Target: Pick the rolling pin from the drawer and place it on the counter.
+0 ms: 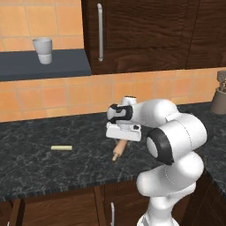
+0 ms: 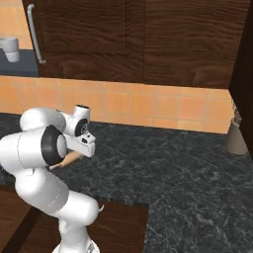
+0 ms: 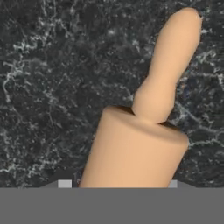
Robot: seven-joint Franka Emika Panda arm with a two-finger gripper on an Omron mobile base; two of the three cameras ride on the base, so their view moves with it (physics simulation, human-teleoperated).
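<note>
Your hand (image 1: 122,137) holds the rolling pin (image 1: 118,149) low over the surface (image 1: 66,165). Lower it flat, clear of the yellow stick (image 1: 61,148), before letting go.

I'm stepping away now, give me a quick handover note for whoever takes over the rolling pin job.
Gripper: over the counter, shut on the rolling pin, as far as the hand view shows; its fingertips are hidden there.
Rolling pin: out of the drawer, tilted, free handle low over the stone; contact unclear.
Short pale yellow stick: lies apart on the counter, to the left.
Done: pickup and carry.
Left: lower, release, retract.
</note>
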